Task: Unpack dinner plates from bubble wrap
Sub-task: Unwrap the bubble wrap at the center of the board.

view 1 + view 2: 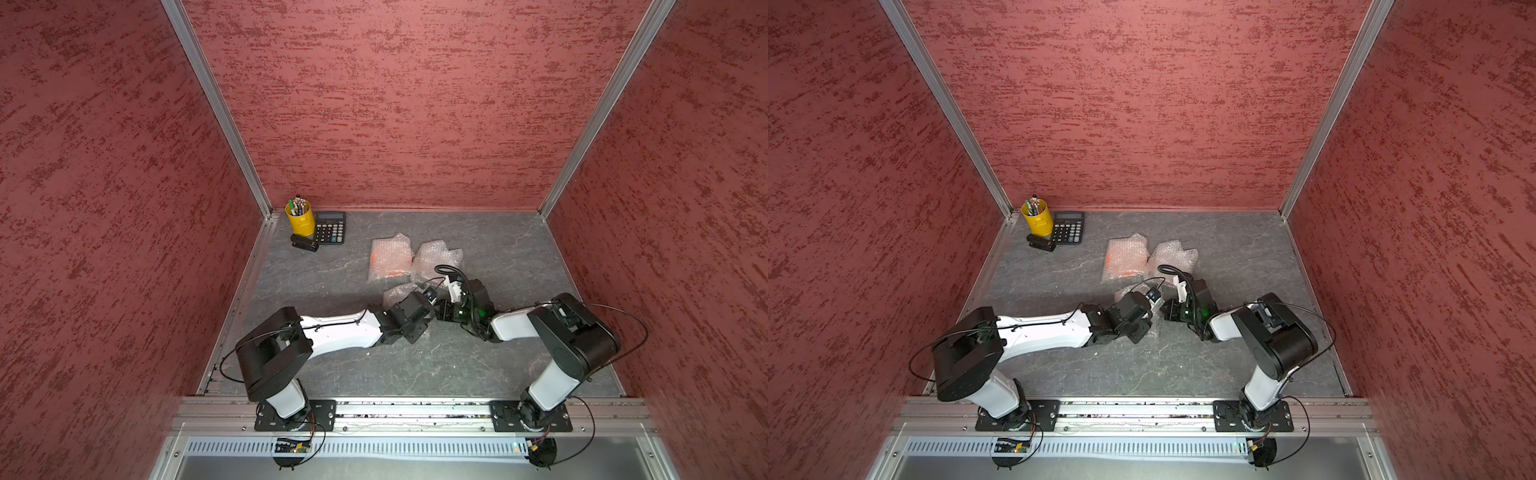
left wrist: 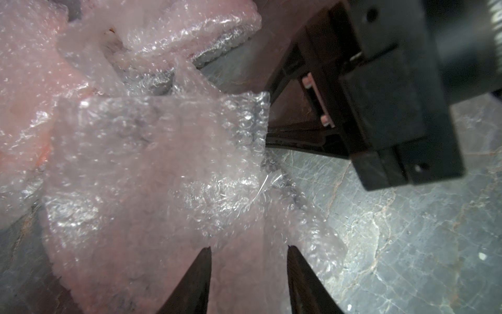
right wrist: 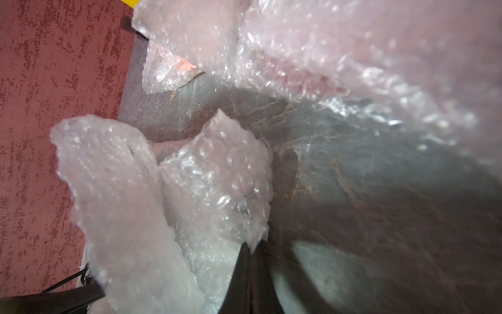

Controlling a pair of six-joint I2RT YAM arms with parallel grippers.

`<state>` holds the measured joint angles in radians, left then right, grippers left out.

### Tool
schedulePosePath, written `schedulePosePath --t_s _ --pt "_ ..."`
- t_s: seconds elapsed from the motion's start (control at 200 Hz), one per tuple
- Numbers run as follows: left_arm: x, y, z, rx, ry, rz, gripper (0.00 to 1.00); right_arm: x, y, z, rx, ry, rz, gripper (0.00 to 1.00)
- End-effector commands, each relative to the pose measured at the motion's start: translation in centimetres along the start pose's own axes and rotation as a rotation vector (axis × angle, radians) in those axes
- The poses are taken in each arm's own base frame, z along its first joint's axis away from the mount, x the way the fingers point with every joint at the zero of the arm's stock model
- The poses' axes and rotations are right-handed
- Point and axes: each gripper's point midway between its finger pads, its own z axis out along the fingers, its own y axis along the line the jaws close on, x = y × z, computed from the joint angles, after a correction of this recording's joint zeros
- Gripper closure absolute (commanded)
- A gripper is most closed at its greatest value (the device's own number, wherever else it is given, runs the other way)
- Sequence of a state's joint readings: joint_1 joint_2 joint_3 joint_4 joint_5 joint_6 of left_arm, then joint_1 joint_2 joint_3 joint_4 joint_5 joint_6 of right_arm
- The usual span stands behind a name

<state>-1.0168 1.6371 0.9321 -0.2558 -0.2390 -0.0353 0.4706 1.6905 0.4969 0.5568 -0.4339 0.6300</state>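
Near the middle of the tabletop (image 1: 328, 286), a grey stone-look slab with pale veins, both arms meet over a crumpled bubble wrap sheet (image 1: 397, 293). The sheet is clear and whitish, tinted pink by the red mottled walls (image 1: 104, 208), and dotted with small round bubbles. Its edges are ragged and folded.

Left hand (image 2: 248, 271): two dark tapered fingers (image 2: 197, 280) stand moderately apart with nothing pinched. The bubble wrap sheet (image 2: 163, 168) lies just beyond the tips and shows through the gap.

Right hand (image 3: 250, 255): fingers are pressed together and clamped on a raised flap of the same sheet (image 3: 217, 179). The flap stands off the tabletop in a peaked fold. What this sheet covers, if anything, cannot be told.

Farther back, two more bundles lie side by side and appear to touch. The orange plate (image 1: 390, 274) sits inside a roughly rectangular wrap (image 1: 388, 253), and its bright rim glows through at the near edge. The second bundle (image 1: 436, 257), on the right arm's side, is lumpier with a jagged outline. Its contents look pale and are possibly another plate.

Far left corner: a yellow cylindrical cup (image 1: 300, 220) holds pens, with a black calculator (image 1: 330, 227) just beside it. A small black stapler (image 1: 304, 243) lies in front of the cup.
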Motion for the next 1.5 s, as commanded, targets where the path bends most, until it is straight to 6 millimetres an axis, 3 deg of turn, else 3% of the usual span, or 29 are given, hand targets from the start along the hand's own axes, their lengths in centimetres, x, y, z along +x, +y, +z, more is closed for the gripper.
schedulePosePath --t_s 0.0,0.115,0.235,0.436,0.937,1.097,1.288,1.493 --pt "0.1 0.4 0.5 -0.043 0.031 0.057 0.53 -0.6 0.3 -0.1 0.005 -0.017 0.006 1.0" --pt "0.3 0.7 1.1 -0.083 0.052 0.078 0.54 -0.6 0.3 -0.1 0.003 -0.017 0.006 1.0" --pt "0.3 1.1 1.7 -0.135 0.067 0.098 0.62 -0.5 0.3 -0.1 0.002 -0.014 0.007 1.0" --pt "0.0 1.1 1.8 -0.177 0.057 0.112 1.0 -0.4 0.2 -0.1 0.006 -0.013 0.009 1.0" --pt "-0.3 1.3 -1.5 -0.134 -0.099 0.002 1.0 -0.4 -1.0 0.0 0.06 -0.028 0.041 1.0" --pt "-0.3 2.3 -2.1 -0.15 -0.134 -0.074 1.0 -0.7 -0.2 -0.2 0.03 -0.035 0.027 1.0" --pt "-0.1 3.8 -2.9 -0.17 -0.174 -0.255 1.0 -1.9 1.1 -1.5 0.007 -0.087 -0.027 0.68" --pt "-0.3 4.1 -4.0 -0.127 -0.264 -0.422 1.0 -3.3 2.9 -3.0 -0.014 -0.139 -0.099 0.62"
